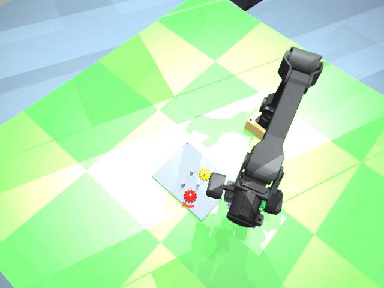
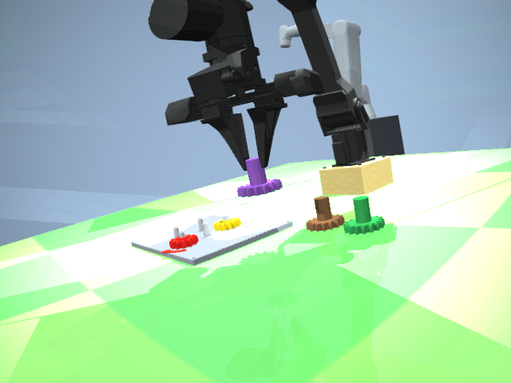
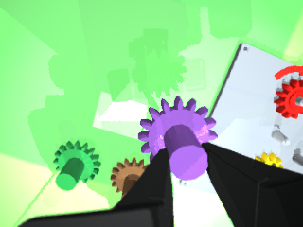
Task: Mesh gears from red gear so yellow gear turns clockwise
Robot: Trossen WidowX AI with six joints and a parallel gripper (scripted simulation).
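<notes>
Near side, exterior view: grey board (image 1: pixel 168 170) (image 2: pixel 193 253) (image 3: pixel 237 95) carries the red gear (image 1: pixel 186 198) (image 2: pixel 184 242) (image 3: pixel 285 105) and, beyond it, the yellow gear (image 1: pixel 201 177) (image 2: pixel 227 224) (image 3: pixel 269 160); the pegs (image 1: pixel 191 173) (image 2: pixel 200 224) (image 3: pixel 280 137) between are bare, so linking chain not started. Green gear (image 1: pixel 263 206) (image 2: pixel 363 225) (image 3: pixel 78 158) and brown gear (image 2: pixel 324 223) (image 3: pixel 124 173) stand loose on the tabletop, apart from the board. Pincer (image 1: pixel 233 203) (image 2: pixel 255 167) (image 3: pixel 184 152) narrowed on the shaft of the purple gear (image 1: pixel 229 204) (image 2: pixel 259 188) (image 3: pixel 177 115), which hangs raised, still to be seated.

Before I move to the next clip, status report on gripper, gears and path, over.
Gripper shut on purple gear, lifted off table. Three pegs bare. Nothing seen between purple gear and board.
</notes>
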